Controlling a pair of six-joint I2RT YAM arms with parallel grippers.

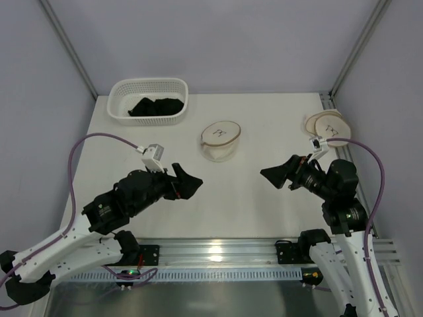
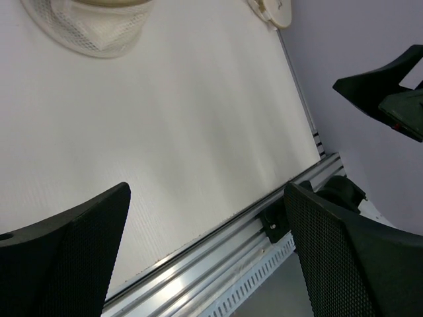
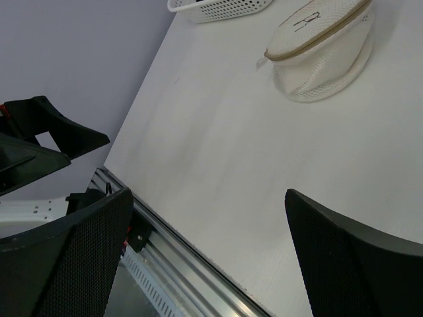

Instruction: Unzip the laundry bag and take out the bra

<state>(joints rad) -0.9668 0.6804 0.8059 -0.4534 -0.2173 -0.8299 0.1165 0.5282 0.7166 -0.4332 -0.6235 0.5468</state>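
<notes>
Laundry bag stands upright on the white worktop, toward the far side and about midway across it. Its cream mesh wall is drum-shaped, and the flat top carries a small black mark. The brown-trimmed zip round the rim looks shut in the right wrist view, though its far side is hidden. What lies inside cannot be made out through the mesh.

Behind the bag and to its left, a white lattice basket holds black cloth. Well to the right of the bag, at the worktop's edge, lies a second round cream pouch.

Nearer than the bag and to its left, the left end effector hangs above the bare surface, fingers spread wide and gripping nothing. The right end effector faces it from the bag's right, likewise wide apart and empty.

The worktop is matte and plain. A ribbed aluminium rail runs along its near edge. Pale lilac-grey walls close it in, with slim metal posts at the far corners.
</notes>
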